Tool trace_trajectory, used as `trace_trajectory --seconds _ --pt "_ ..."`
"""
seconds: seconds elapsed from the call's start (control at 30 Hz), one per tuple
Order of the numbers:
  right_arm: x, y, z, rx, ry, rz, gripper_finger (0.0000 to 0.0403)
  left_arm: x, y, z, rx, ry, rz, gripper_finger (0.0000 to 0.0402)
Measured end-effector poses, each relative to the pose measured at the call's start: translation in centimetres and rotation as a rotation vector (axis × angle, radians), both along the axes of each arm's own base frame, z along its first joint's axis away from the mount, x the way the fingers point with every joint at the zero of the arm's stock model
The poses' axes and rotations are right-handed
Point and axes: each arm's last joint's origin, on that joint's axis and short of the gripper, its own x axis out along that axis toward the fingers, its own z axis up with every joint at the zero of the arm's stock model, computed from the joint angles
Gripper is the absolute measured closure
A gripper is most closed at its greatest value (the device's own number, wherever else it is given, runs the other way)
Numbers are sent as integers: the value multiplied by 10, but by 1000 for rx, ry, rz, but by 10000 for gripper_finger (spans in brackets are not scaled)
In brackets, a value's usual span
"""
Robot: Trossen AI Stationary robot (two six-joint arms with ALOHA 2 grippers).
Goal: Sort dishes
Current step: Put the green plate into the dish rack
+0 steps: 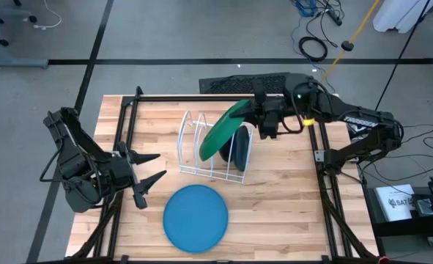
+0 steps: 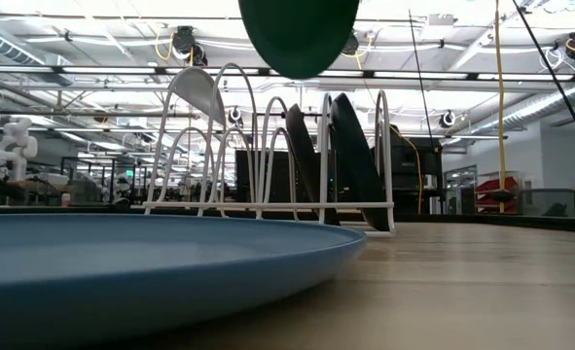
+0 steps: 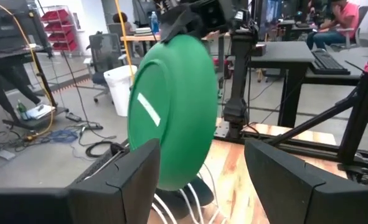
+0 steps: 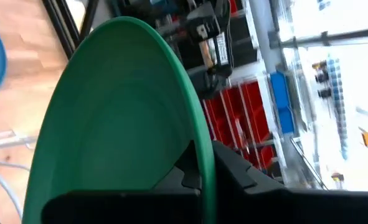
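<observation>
From above I see my right gripper (image 1: 254, 111) over the back of the table, clamped on the rim of the green plate (image 1: 222, 130), which hangs tilted in the air above the white wire rack (image 1: 201, 150). In the right wrist view the plate (image 4: 118, 118) fills most of the picture, with one dark finger (image 4: 190, 168) pressed against its inner face at the edge, so the grasp is firm. The low view shows only the plate's lower edge (image 2: 299, 34) hanging clear above the rack (image 2: 268, 146), not touching the wires. Two smaller dark dishes (image 2: 341, 160) already stand upright in the rack's right-hand slots, leaning a little, and from above they sit just beneath the green plate (image 1: 238, 147). The light blue plate (image 1: 195, 218) lies flat on the wooden table (image 1: 289, 198) near the front edge, just in front of the rack. My left gripper (image 1: 149, 176) waits at the left side of the table with its fingers spread wide and holding nothing; its wrist camera looks between those fingers (image 3: 131, 180) toward the green plate (image 3: 174, 112) and the right arm holding it. A person (image 3: 336, 22) sits at a desk in the room beyond.
</observation>
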Motion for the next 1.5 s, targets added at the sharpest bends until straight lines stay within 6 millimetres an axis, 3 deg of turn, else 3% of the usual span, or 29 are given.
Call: trace_trajectory --seconds 0.2,0.77,1.13,1.33,1.5 --pt "4 -31 -5 33 -10 119 399 1 -1 1 -15 -12 2 157" --pt "45 -102 -51 151 44 256 399 4 -1 -1 -26 -12 16 157" --pt "75 -131 -100 289 144 314 398 4 -1 -2 -21 -8 16 157" --pt "89 -138 -122 403 208 293 364 4 0 -2 -14 -3 17 157" --pt "91 -139 -126 436 224 285 340 4 0 -3 -3 6 17 157"
